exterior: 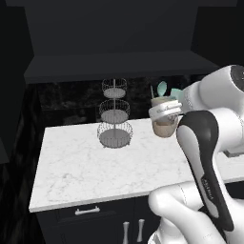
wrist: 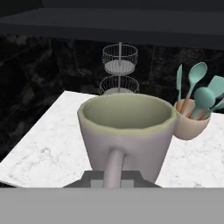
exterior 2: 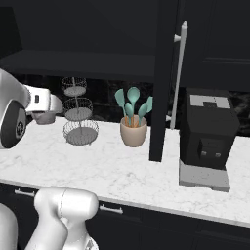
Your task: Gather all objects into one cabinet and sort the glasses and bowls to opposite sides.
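Cup held upright over the counter

The gripper [exterior 2: 49, 113] appears closed on a pale cup [wrist: 127, 131] at its handle side, though the fingertips are hidden. In the hand view the cup stands centre frame, long axis vertical, mouth up, handle towards the camera. To its right a utensil pot [wrist: 190, 126] holds teal spoons [wrist: 197, 74]; above it stands a wire basket stand [wrist: 119, 65].

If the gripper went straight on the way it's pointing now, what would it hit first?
Probably the three-tier wire basket stand. It stands directly beyond the pale handled cup that the gripper holds, though depth is hard to judge.
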### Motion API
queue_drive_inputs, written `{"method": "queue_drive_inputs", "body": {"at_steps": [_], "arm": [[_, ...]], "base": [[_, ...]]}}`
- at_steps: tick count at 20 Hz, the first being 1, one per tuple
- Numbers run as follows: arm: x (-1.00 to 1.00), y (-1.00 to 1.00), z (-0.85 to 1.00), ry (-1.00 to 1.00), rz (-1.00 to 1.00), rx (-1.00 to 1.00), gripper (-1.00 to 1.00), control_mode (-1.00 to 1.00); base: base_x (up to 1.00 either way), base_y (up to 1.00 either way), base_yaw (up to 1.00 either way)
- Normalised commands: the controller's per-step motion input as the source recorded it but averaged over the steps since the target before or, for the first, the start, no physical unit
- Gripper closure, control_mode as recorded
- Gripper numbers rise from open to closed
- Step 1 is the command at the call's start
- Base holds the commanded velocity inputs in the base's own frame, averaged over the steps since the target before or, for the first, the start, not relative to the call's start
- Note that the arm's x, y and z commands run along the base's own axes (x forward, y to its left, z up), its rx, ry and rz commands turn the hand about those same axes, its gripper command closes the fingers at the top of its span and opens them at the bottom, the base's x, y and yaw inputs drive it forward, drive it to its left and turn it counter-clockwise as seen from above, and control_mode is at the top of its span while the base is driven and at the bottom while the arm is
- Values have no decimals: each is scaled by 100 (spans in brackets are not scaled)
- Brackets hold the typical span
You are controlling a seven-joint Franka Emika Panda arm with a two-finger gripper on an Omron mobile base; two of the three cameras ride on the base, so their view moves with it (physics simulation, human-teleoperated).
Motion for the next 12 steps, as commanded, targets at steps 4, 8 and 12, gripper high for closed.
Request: {"method": "queue_drive_inputs", "body": {"at_steps": [4, 8, 12], "arm": [[-97, 4, -47, 3, 11, -6, 100, -100], [-28, 6, -3, 0, 0, 0, 100, -100], [0, 0, 0, 0, 0, 0, 100, 100]], "base": [[0, 0, 0], [0, 0, 0], [-75, -4, -1]]}}
